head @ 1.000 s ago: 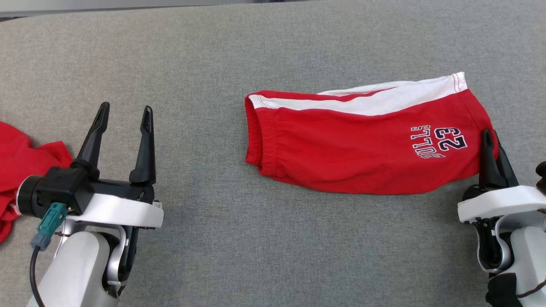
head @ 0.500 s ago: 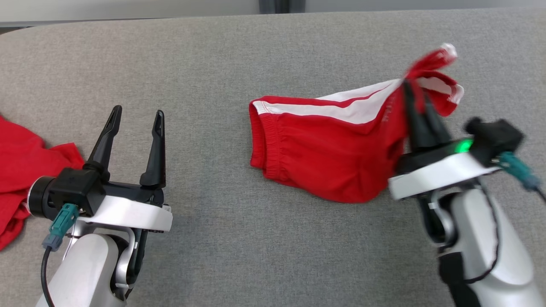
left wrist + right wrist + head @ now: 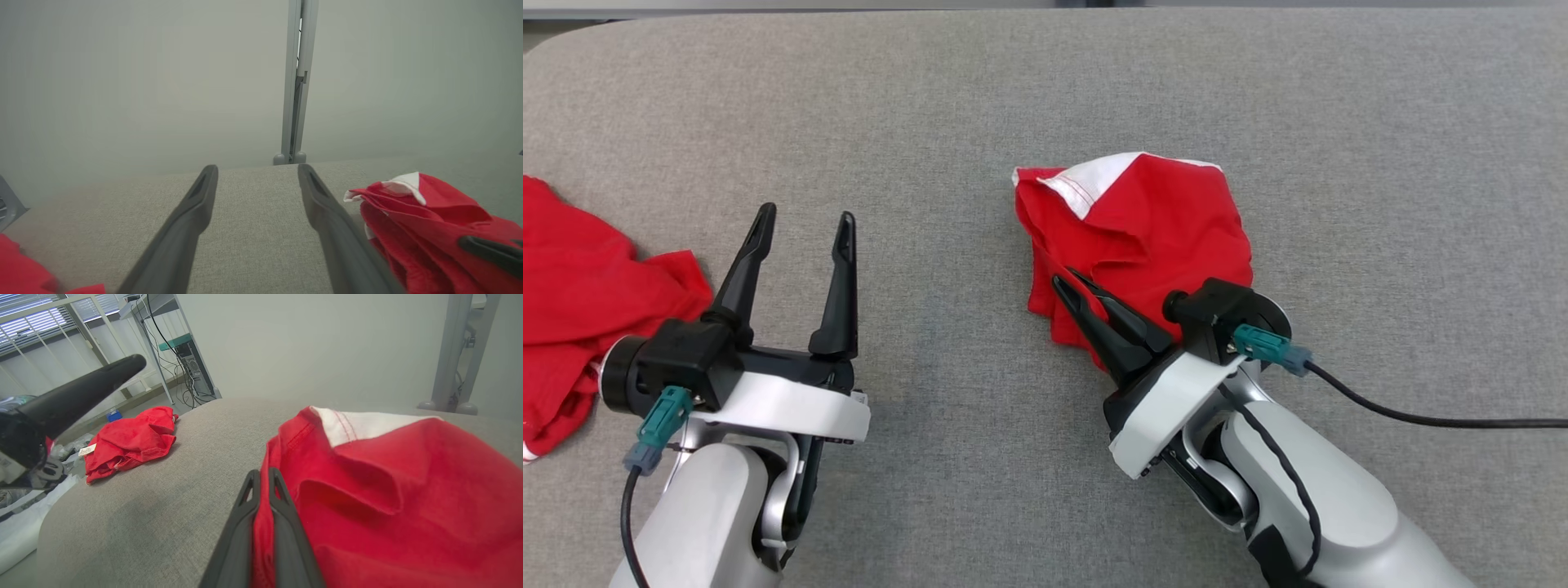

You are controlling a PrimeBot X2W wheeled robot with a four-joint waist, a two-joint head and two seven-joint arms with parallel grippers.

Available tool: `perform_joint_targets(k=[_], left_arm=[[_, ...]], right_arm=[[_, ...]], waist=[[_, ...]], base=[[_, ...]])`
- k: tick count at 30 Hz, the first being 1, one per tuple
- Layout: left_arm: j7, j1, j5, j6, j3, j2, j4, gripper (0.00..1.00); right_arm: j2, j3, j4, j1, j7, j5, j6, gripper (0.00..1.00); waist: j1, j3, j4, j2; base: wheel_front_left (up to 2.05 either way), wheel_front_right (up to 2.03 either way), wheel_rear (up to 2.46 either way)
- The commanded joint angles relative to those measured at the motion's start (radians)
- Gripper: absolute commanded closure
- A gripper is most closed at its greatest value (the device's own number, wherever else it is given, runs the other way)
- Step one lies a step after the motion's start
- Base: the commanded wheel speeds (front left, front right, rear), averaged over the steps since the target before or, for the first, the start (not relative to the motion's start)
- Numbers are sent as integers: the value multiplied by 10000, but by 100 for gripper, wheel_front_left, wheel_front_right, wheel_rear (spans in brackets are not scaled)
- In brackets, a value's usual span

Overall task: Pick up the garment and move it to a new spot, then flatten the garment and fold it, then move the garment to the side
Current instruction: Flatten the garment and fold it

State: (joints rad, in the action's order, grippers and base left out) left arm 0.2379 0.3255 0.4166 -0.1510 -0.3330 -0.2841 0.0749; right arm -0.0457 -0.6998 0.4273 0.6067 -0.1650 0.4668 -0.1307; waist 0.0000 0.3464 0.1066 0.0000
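The garment (image 3: 1152, 220), red with a white band (image 3: 1094, 175), is lying bunched on the grey fabric-covered table (image 3: 1013, 90), a little right of centre as the head camera sees it. It is not lying flat. The cloth is doubling over itself in loose folds, and the white band is turning up at the far edge of the heap.

The right gripper (image 3: 1066, 279) is reaching in from the near right. Its fingers are pointing away and to the left, with the tips sitting at the near left edge of the heap. Its jaws are clenching tightly on the garment. In the right wrist view a thin fold of red cloth is showing between the two dark fingers.

The left gripper (image 3: 806, 214) is hovering over bare table at the near left, well apart from the garment. Its jaws are standing wide apart and gripping nothing.

A second red cloth (image 3: 580, 286) is lying crumpled at the left edge of the table, near the left arm's wrist. I cannot tell whether the two are touching.

A black cable (image 3: 1421, 418) is running from a teal plug (image 3: 1262, 343) on the right wrist and trailing off to the right across the table. Beyond the table's far edge a grey post (image 3: 296, 81) is standing upright against a pale wall.
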Motion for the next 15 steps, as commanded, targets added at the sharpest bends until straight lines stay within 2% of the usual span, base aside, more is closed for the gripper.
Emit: perform_joint_targets(k=[1, 4, 5, 7, 11, 15], left_arm=[[30, 145, 36, 12, 17, 4, 20, 0], [77, 167, 42, 73, -1, 43, 136, 0], [89, 181, 49, 77, -11, 68, 168, 0], [111, 195, 52, 100, -15, 92, 229, 0], [147, 177, 53, 116, -15, 94, 351, 0], [177, 65, 49, 67, 52, 26, 432, 0]], right_arm=[[-86, -56, 79, 140, -92, 57, -2, 100], [-87, -283, 627, 420, -271, 351, -2, 100], [-85, -341, 728, 496, -359, 443, -2, 96], [-63, -540, 836, 610, -481, 717, -2, 0], [-68, -1111, 450, 710, -731, 1199, -3, 0], [-90, -1257, -174, 605, -934, 1038, -2, 0]], waist=[[0, 25, 29, 0], [0, 67, 79, 0], [0, 73, 87, 0], [0, 61, 86, 0], [0, -4, 29, 0], [0, -136, -110, 0]], base=[[0, 0, 0], [0, 0, 0], [0, 0, 0], [0, 0, 0], [0, 0, 0], [0, 0, 0]])
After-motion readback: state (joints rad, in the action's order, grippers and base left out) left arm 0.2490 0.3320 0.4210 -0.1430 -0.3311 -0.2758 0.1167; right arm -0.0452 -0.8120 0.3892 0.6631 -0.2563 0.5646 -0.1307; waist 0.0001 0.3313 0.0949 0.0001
